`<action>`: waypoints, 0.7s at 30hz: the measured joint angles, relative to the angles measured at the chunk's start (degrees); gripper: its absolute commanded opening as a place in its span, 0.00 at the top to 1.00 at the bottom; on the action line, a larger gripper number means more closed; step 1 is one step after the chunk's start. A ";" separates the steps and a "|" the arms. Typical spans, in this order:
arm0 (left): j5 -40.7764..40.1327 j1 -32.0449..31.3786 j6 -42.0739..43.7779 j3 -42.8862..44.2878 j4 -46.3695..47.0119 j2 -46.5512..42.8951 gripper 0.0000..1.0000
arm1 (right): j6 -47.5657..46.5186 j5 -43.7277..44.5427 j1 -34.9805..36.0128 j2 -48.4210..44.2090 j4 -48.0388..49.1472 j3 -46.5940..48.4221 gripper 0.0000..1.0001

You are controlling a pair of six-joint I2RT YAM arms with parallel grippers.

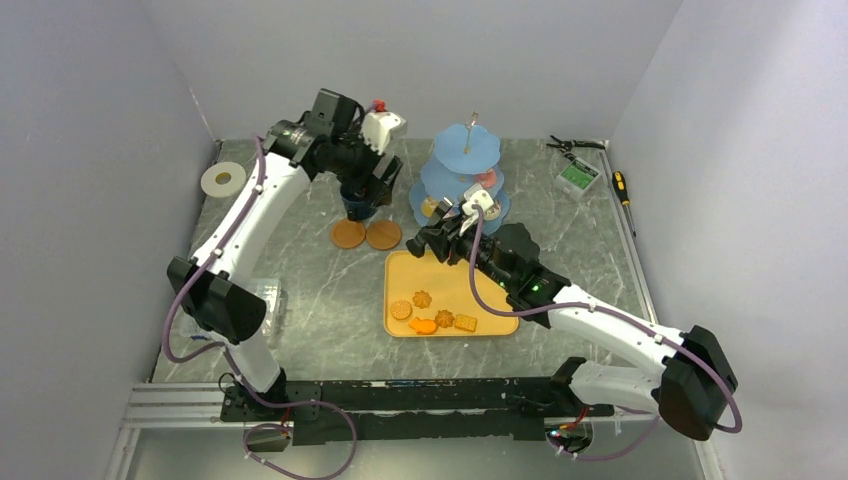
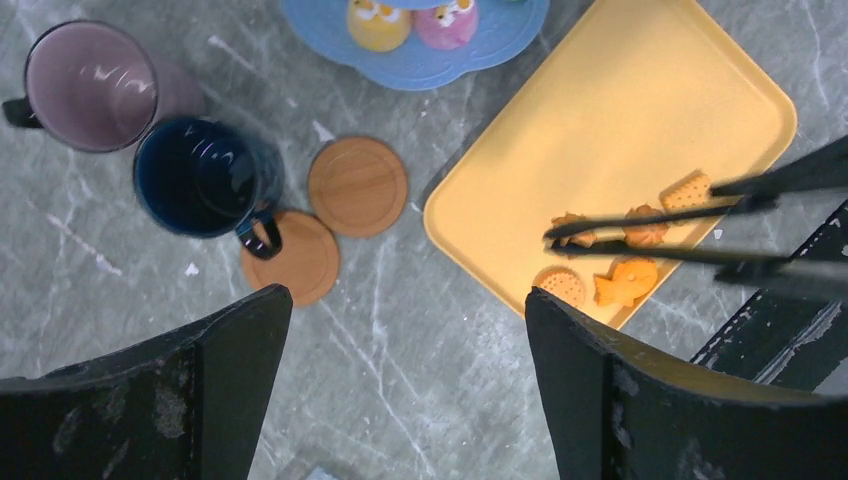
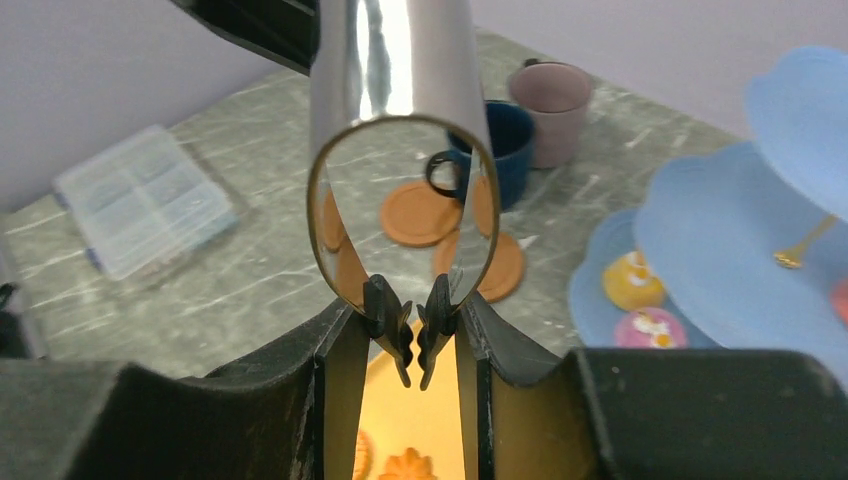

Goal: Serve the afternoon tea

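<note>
Between the clenched jaws of the right gripper (image 3: 410, 345) sits the looped end of the tongs (image 3: 400, 160). Their tips hang over the orange biscuits (image 2: 640, 238) on the yellow tray (image 2: 620, 110); whether they touch one is unclear. That arm reaches low toward the stand (image 1: 465, 165). The left gripper (image 2: 405, 390) hovers with jaws spread and empty near the dark-blue mug (image 2: 200, 180) and coasters (image 2: 357, 186), its arm stretched far forward.

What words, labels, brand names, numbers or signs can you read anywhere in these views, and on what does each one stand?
No text can be read in any view.
Green-and-white box at the back right: any print is too small to read.
Dark-blue mug, mauve mug, yellow tray, tongs: no lettering shows.
</note>
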 measured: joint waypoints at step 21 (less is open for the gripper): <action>-4.48 -10.54 -2.95 -1.73 4.87 0.74 0.07 | 5.46 -9.51 0.22 10.43 0.44 3.56 0.62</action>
